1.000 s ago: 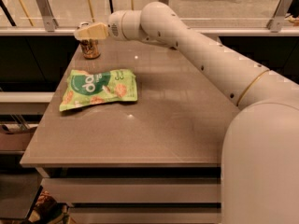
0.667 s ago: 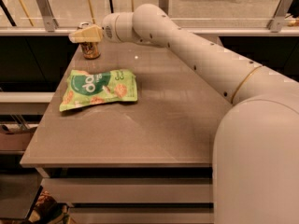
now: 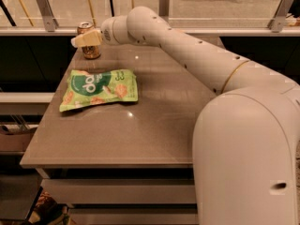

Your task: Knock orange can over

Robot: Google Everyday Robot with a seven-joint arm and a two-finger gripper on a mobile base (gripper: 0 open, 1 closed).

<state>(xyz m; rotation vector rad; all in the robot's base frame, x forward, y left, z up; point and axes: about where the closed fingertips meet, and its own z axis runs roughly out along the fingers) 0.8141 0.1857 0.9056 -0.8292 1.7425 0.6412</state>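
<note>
Upright orange can [image 3: 91, 51] stands directly behind my gripper [image 3: 78, 40], which crosses its mid-height; open or closed, I cannot tell. I judge a sideways push topples it.

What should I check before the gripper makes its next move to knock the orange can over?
1. Orange can stands upright: ok.
2. Gripper is at can height, crossing in front of it: ok.
3. Gripper touches the can: cannot tell.
4. Green snack bag lies apart from the can, nearer the camera: ok.
5. Can sits near the far left corner of the table, so it may roll off: not ok.
</note>
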